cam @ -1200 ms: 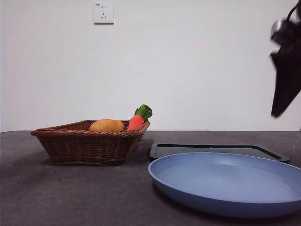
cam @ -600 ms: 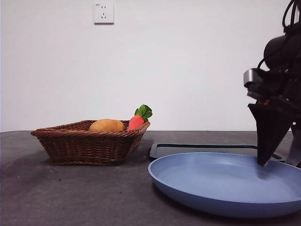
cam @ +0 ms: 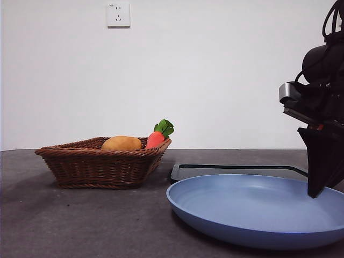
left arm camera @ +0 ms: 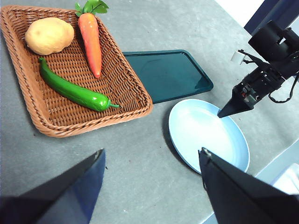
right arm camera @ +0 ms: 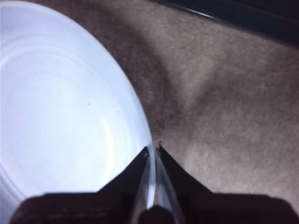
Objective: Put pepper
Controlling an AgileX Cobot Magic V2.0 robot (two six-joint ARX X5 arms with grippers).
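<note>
The glossy dark-green pepper (left arm camera: 74,91) lies in the wicker basket (left arm camera: 93,125), apart from both grippers; in the front view the basket (cam: 102,166) wall hides it. My left gripper (left arm camera: 152,151) hovers high over the table, open and empty, between the basket and the blue plate (left arm camera: 205,140). At the plate's right rim, my right gripper (cam: 314,193) (left arm camera: 219,114) points down. In the right wrist view its jaws (right arm camera: 153,149) are closed thin on the edge of the plate (right arm camera: 60,116).
A potato (left arm camera: 49,35) and a carrot (left arm camera: 91,39) share the basket with the pepper. A dark green tray (left arm camera: 168,74) lies flat behind the plate (cam: 258,209). A wall outlet (cam: 119,14) is high on the back wall.
The right arm came down from the upper right corner to the plate's right rim. The plate has slid slightly left.
</note>
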